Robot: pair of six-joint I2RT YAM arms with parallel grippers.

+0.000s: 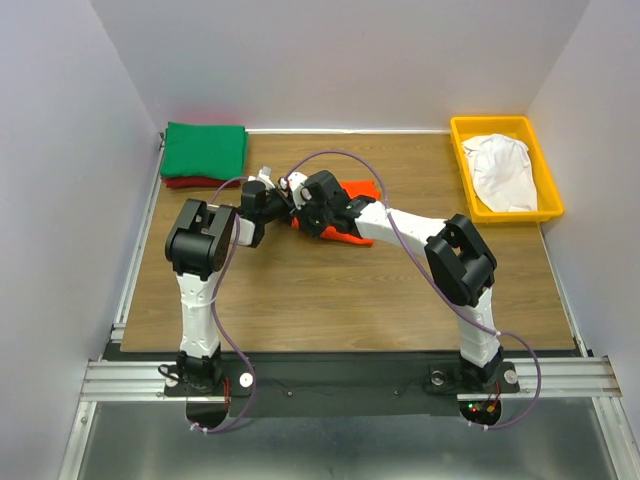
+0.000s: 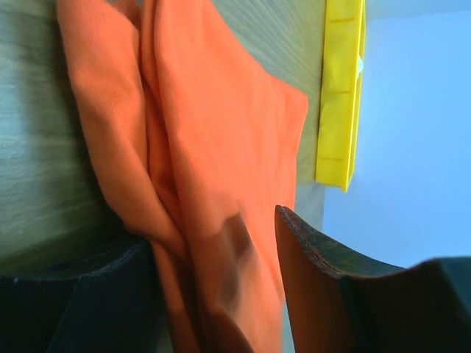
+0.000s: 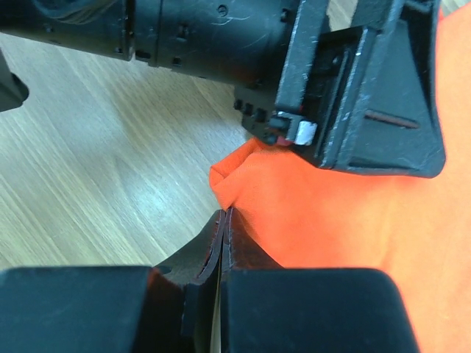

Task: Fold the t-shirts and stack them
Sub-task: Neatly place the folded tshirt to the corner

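Nearest the bases, the table (image 1: 330, 300) shows bare wood. Mid-table, the two arms meet almost nose to nose over the orange t-shirt (image 2: 213, 110), which lies bunched just right of centre, partly under the right arm. The right gripper (image 3: 223, 217) has its jaws pressed together on a thin edge of the orange cloth. The left gripper (image 2: 213, 228) has its fingers apart with a thick fold of the shirt between them, and I cannot tell whether they are actually pressing on it. That doubt is the main risk: if the arms draw apart to spread the shirt, the fold could slide out of the left side, or the right's narrow pinch could slip. The grippers are also close enough to knock together. At the far left, the green t-shirt (image 1: 205, 148) lies folded on the dark red t-shirt (image 1: 185, 183). At the far right, the white t-shirt (image 1: 500, 170) waits crumpled in the yellow tray (image 1: 515, 216).
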